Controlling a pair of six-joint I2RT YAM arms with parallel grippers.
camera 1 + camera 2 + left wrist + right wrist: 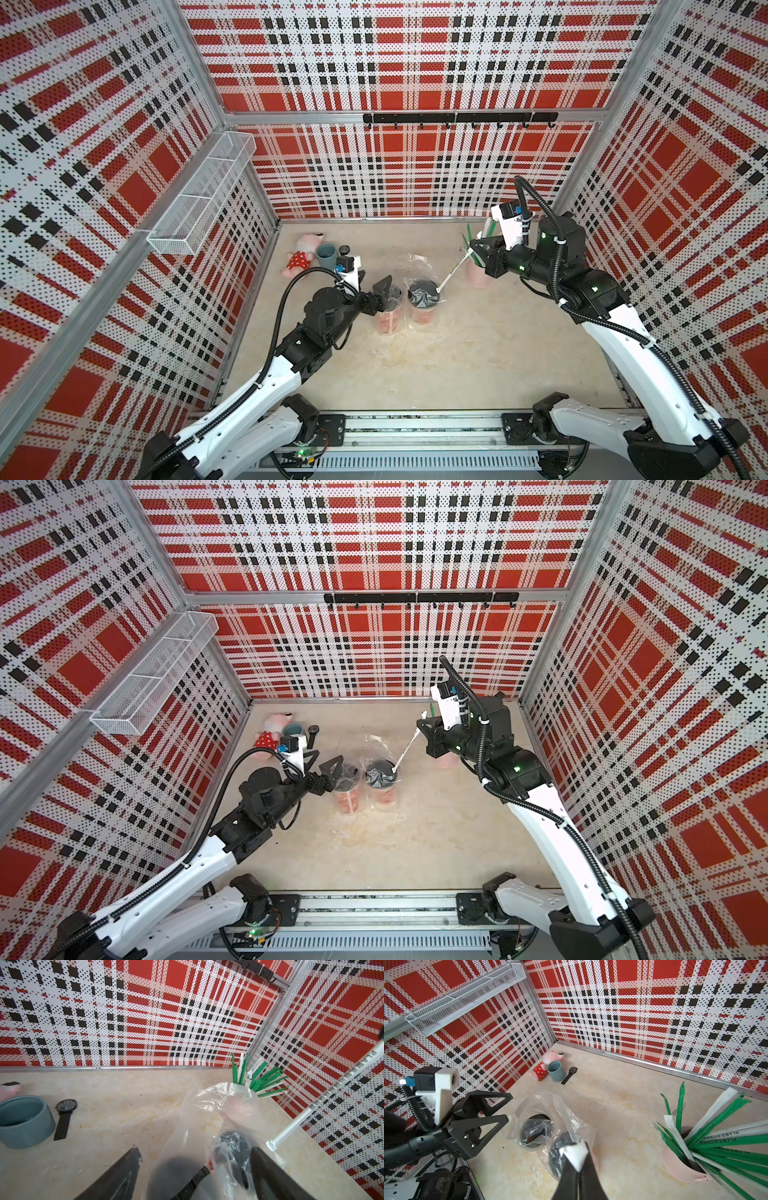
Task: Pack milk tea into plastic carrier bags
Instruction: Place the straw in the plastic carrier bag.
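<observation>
Two milk tea cups stand side by side mid-table, red with black lids: the left cup (388,322) (345,799) and the right cup (423,311) (384,792). Each sits in a clear plastic carrier bag (415,262) (224,1097) (571,1118) whose film rises loosely over the lids. My left gripper (384,293) (195,1150) (508,1106) is open at the left cup's top, film and lid just beyond its fingertips. My right gripper (473,248) (578,1147) is shut on a white wrapped straw (453,270) (324,1103); the straw's far end rests at the right cup's lid (560,1147).
A pink cup of green and white straws (478,272) (679,1159) stands just under my right wrist. At the back left lie a plush toy (299,255), a grey-blue mug (326,254) and a black watch (64,1118). A wire basket (203,195) hangs on the left wall.
</observation>
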